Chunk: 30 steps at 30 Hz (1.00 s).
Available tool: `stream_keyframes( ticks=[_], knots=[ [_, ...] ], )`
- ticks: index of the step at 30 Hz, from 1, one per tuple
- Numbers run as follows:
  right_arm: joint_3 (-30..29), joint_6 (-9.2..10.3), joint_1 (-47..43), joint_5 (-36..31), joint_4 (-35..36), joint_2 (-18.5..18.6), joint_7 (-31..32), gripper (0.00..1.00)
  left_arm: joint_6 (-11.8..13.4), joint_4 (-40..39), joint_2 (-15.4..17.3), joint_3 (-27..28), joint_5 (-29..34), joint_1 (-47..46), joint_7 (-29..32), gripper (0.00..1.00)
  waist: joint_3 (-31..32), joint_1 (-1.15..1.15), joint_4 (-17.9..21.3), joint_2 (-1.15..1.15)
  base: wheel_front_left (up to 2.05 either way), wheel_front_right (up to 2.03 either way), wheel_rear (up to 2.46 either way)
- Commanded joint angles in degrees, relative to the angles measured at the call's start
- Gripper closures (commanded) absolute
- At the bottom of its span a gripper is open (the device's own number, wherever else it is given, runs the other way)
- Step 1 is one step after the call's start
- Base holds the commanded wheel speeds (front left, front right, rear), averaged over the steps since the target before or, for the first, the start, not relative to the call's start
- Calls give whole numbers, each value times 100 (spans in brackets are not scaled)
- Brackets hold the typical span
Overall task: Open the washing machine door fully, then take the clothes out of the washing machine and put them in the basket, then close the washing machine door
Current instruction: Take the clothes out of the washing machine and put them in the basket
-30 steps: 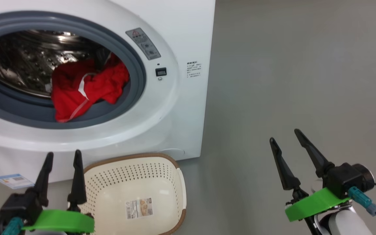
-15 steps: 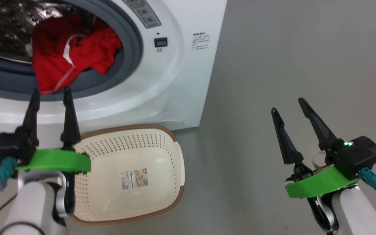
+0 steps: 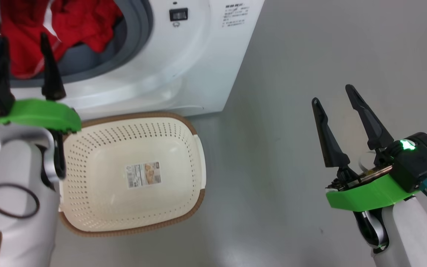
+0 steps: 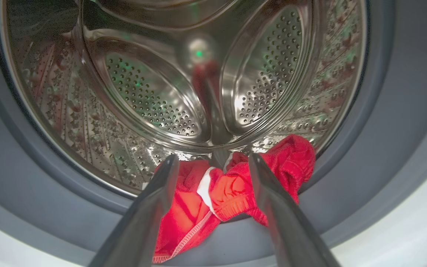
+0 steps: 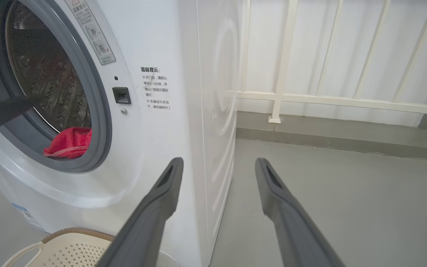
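Red clothes (image 3: 83, 26) with white trim, bunched at the front lip of the steel drum (image 4: 150, 96), low in the mouth of the washing machine (image 3: 198, 59). One fold spilling forward over the grey rubber ring (image 4: 391, 129); seen through the left wrist camera as a crumpled heap (image 4: 228, 193) at the bottom of the opening, and from the right wrist camera as a small red bulge (image 5: 69, 146) at the ring's lower edge. Mouth of the machine uncovered, drum bare behind the heap.

Left gripper (image 3: 23, 40) raised right in front of that opening, fingers spread wide and pointing at the clothes, clamped on nothing. From its own camera (image 4: 213, 157), fabric framed between the two dark fingers; touching or just short of it, impossible to say.

Directly below, on the grey floor (image 3: 291, 55) against the foot of the machine: cream basket (image 3: 139, 115) with brown rim, holding no clothes, only a paper label (image 3: 143, 175) on its bottom. A corner of it also at the lower left of the right wrist picture (image 5: 69, 248).

Right gripper (image 3: 331, 93) well apart from all this, off to the right over bare floor, fingers likewise spread and grasping nothing; from its own camera (image 5: 219, 160), aimed past the machine's front corner toward a white railing (image 5: 284, 59).
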<state>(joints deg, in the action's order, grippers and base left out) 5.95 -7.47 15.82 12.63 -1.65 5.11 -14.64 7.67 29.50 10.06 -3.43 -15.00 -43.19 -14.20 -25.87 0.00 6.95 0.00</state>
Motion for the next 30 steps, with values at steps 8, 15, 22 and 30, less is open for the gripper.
stream_keyframes(
  ticks=[8,15,22,30],
  knots=[
    [149,-2,199,27,194,62,-36,0,162,867,453,99,162,-1090,503,0,-572,0,127,0,0,0,0],
    [222,-2,285,184,126,42,-36,0,333,1490,664,27,268,-1673,1064,0,-712,0,263,0,0,0,0],
    [366,-2,374,362,11,-4,-36,0,529,1961,933,-85,450,-1896,1432,0,-741,0,437,0,0,0,0],
    [445,-2,389,378,-38,-57,-36,0,780,2148,1033,-107,479,-1966,1684,0,-772,0,539,0,0,0,0]
  ],
)
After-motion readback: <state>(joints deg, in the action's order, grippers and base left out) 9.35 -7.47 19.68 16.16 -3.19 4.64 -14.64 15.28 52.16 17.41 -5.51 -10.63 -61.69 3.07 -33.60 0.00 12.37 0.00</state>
